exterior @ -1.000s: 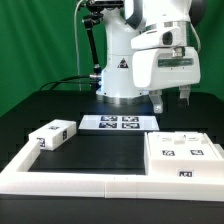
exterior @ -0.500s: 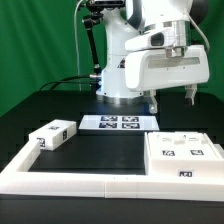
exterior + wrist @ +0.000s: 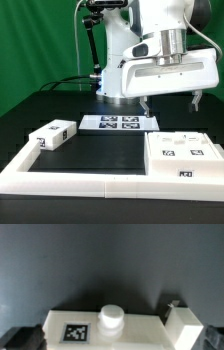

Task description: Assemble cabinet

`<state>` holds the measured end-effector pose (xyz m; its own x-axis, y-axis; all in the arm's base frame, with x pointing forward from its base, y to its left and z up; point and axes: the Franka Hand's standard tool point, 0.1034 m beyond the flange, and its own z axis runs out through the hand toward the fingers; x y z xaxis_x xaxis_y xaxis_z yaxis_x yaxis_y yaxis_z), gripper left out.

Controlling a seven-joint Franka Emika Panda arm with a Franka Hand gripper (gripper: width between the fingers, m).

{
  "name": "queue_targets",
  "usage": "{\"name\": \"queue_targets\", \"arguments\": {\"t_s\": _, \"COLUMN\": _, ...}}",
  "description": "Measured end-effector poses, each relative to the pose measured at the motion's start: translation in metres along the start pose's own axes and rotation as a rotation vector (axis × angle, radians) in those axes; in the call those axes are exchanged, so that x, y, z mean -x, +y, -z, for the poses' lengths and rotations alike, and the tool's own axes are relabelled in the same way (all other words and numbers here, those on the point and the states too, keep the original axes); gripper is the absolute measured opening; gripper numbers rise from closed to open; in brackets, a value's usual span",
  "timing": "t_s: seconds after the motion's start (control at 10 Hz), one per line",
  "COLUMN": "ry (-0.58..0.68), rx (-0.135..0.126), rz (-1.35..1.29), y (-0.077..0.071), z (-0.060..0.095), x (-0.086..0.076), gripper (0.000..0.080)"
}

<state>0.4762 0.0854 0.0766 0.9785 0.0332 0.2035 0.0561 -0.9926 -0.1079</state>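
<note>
The white cabinet body [image 3: 185, 158] lies at the exterior view's right, with black-and-white tags on its top and front. A small white tagged drawer block [image 3: 53, 134] lies apart at the left. My gripper [image 3: 172, 104] hangs open and empty above the body's far edge, not touching it. In the wrist view the body [image 3: 140, 324] shows a tag [image 3: 76, 332], a round white peg [image 3: 111, 317] and a raised white wall [image 3: 182, 323]. The dark fingers [image 3: 24, 339] show only at the corners.
The marker board [image 3: 122, 122] lies flat at the robot's base behind the parts. A long white rail [image 3: 75, 182] borders the black table's front and left side. A green backdrop stands behind.
The hand has turned about its own axis, still over the cabinet body. Its fingers stand wider apart in view. The parts have not moved.
</note>
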Motion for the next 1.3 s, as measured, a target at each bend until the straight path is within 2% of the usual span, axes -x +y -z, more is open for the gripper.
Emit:
{"name": "queue_targets", "arguments": {"t_s": 0.2, "ry": -0.015, "rx": -0.003, "rz": -0.048, "y": 0.006, "z": -0.009, "x": 0.004, "gripper": 0.0797}}
{"name": "queue_targets", "arguments": {"t_s": 0.4, "ry": -0.022, "rx": -0.006, "rz": -0.068, "y": 0.016, "z": -0.022, "x": -0.004, "gripper": 0.0797}}
{"name": "queue_targets", "arguments": {"t_s": 0.8, "ry": -0.014, "rx": -0.020, "rz": -0.083, "y": 0.017, "z": -0.051, "x": -0.004, "gripper": 0.0797}}
{"name": "queue_targets", "arguments": {"t_s": 1.3, "ry": -0.022, "rx": -0.021, "rz": -0.078, "y": 0.016, "z": -0.054, "x": 0.001, "gripper": 0.0797}}
